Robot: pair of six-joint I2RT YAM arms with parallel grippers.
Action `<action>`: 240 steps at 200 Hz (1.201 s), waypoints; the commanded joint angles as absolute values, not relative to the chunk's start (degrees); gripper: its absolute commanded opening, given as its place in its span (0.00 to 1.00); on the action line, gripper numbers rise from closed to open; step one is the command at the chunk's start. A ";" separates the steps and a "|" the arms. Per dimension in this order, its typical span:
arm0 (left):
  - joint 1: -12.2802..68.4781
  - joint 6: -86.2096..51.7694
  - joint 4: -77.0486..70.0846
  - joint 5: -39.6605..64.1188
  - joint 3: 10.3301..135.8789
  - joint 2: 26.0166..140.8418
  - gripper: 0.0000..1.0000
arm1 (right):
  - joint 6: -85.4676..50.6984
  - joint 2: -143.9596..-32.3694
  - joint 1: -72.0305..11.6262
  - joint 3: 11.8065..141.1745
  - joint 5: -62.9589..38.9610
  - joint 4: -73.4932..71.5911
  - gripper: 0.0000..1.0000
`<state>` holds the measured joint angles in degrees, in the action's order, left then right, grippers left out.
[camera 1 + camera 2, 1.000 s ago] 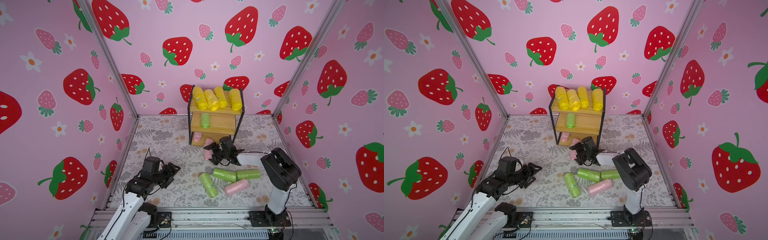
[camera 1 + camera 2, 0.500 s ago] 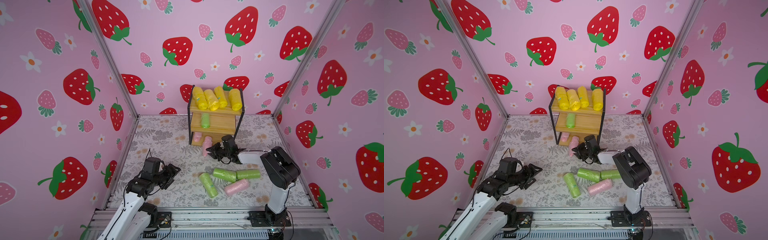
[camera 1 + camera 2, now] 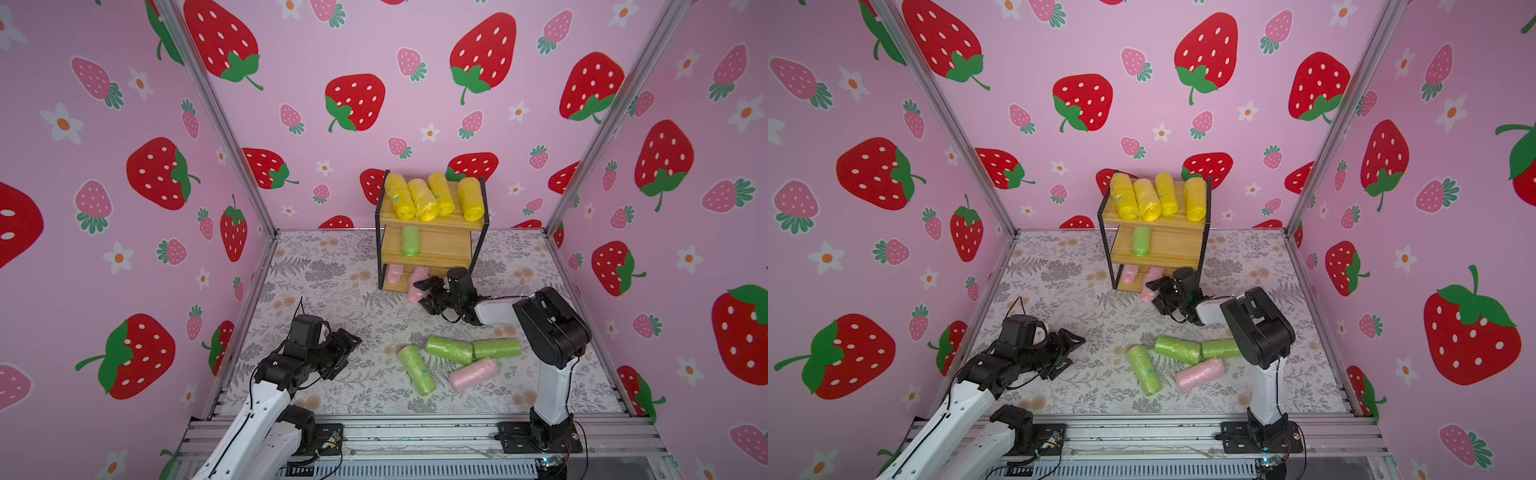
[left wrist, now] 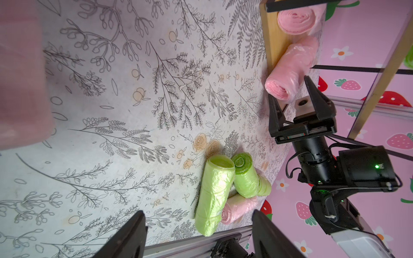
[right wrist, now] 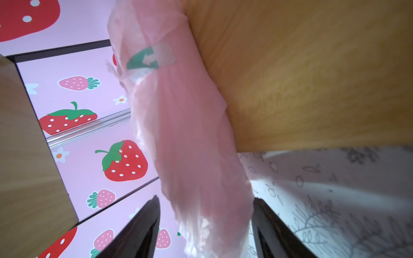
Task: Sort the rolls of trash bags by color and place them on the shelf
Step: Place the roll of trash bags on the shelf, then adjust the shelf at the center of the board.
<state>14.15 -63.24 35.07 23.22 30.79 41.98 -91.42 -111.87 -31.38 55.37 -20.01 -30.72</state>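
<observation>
The right hand (image 4: pixel 288 87) stands spread around the near end of the pink roll (image 4: pixel 292 60), which overhangs the shelf (image 4: pixel 271 33) just ahead and could slide off.

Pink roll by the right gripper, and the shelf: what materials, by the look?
Pink roll: thin plastic film, glossy and semi-translucent; it crinkles, catches highlights, and a taped label holds it. Shelf boards: light wood or wood-look, matte, grain lines visible. Frame: thin black rod, likely painted metal; can't confirm.
</observation>
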 commanded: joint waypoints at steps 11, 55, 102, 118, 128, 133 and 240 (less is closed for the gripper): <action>14.14 -62.84 35.77 24.66 30.41 43.21 0.77 | -88.20 -106.06 -31.90 51.79 -21.10 -25.54 0.69; 14.15 -61.21 38.68 22.74 33.31 43.07 0.77 | -85.12 -103.35 -33.34 50.71 -23.14 -19.88 0.69; 14.14 -58.05 45.19 18.73 36.13 42.67 0.77 | -75.88 -100.61 -35.38 53.66 -24.81 -7.26 0.70; 14.15 -58.70 44.75 18.72 35.45 42.16 0.77 | -76.79 -100.80 -36.26 52.18 -25.10 -11.33 0.68; 14.14 -59.18 44.50 18.95 35.17 41.77 0.77 | -78.92 -101.28 -36.69 50.45 -25.23 -16.13 0.65; 14.15 -59.32 44.51 18.93 35.16 41.60 0.77 | -80.16 -101.66 -36.77 49.53 -25.25 -18.95 0.63; 8.45 -44.03 62.49 11.28 46.11 44.61 0.81 | -83.00 -103.69 -29.91 50.19 -29.88 -26.81 0.40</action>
